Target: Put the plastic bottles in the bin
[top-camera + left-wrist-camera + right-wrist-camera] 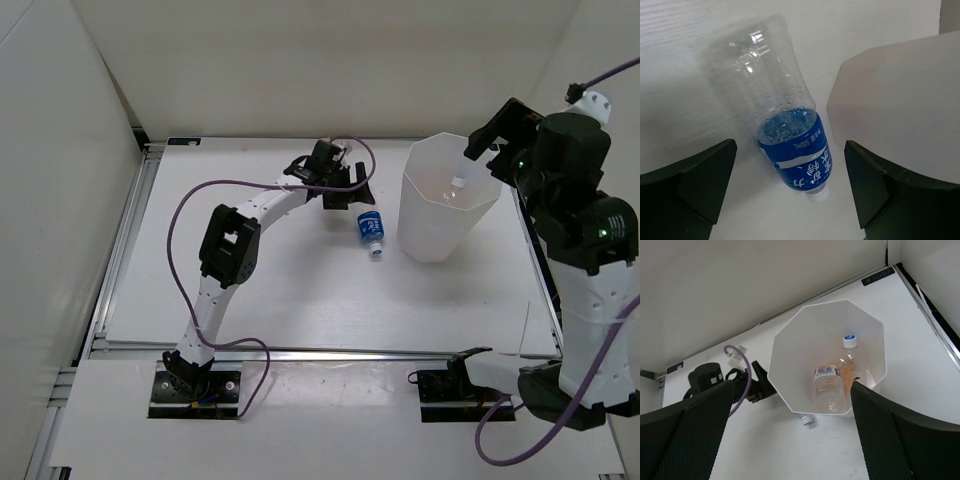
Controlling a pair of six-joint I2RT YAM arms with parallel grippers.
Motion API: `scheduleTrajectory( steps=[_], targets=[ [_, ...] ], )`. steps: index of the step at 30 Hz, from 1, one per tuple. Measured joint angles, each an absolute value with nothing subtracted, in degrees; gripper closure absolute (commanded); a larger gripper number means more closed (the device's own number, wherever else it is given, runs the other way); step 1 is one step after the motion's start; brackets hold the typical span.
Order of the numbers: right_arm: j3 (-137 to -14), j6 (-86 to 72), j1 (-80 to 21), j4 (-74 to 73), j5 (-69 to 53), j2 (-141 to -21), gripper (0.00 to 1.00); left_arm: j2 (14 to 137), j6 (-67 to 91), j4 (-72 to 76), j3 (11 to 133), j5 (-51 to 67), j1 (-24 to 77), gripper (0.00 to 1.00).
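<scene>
Top external view showed the two arm bases at the near edge of the table (300, 300), and farther in, near the middle, the blue-label bottle (371, 232) lay on its side with its white cap toward the near edge, just left of the bin (430, 235) and not touching it as far as could be told. In the left wrist view that clear bottle's blue band carried white characters and the reading "500mL", with droplets inside the clear body. The left gripper (352, 196) hung just beyond the bottle, its jaws spread wide, one finger to either side, gripping nothing. At the right, the tall white bin stood upright, and the right gripper (478, 150) was poised over its far right rim, jaws wide apart and empty. Looking down from the right wrist, the bin held the bottle with a red-white-blue label (829, 385), its print too small to read, beside the orange bottle (852, 364) with a white cap. On the table's far edge sat a small black sticker (879, 276), its writing unclear.
</scene>
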State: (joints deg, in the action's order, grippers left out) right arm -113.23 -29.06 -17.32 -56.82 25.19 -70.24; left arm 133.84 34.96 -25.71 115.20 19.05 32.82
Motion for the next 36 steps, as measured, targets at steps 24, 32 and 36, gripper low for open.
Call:
scheduleTrajectory(
  steps=[24,32,36],
  targets=[
    [-106.21,-31.18,-16.69,-62.04,27.18,-62.06,0.00,140.22,33.34,-23.64,116.16,28.29,33.76,0.64],
    [-100.97,-31.38,-16.47,-61.58,27.20,-60.84,0.00,138.61,32.67,-25.71,116.40,25.17,30.68,0.72],
    [-98.98,-31.77,-16.47,-61.25,27.24,-59.46,0.00,137.86,33.61,-27.70,121.89,22.52,29.08,0.74]
  ],
)
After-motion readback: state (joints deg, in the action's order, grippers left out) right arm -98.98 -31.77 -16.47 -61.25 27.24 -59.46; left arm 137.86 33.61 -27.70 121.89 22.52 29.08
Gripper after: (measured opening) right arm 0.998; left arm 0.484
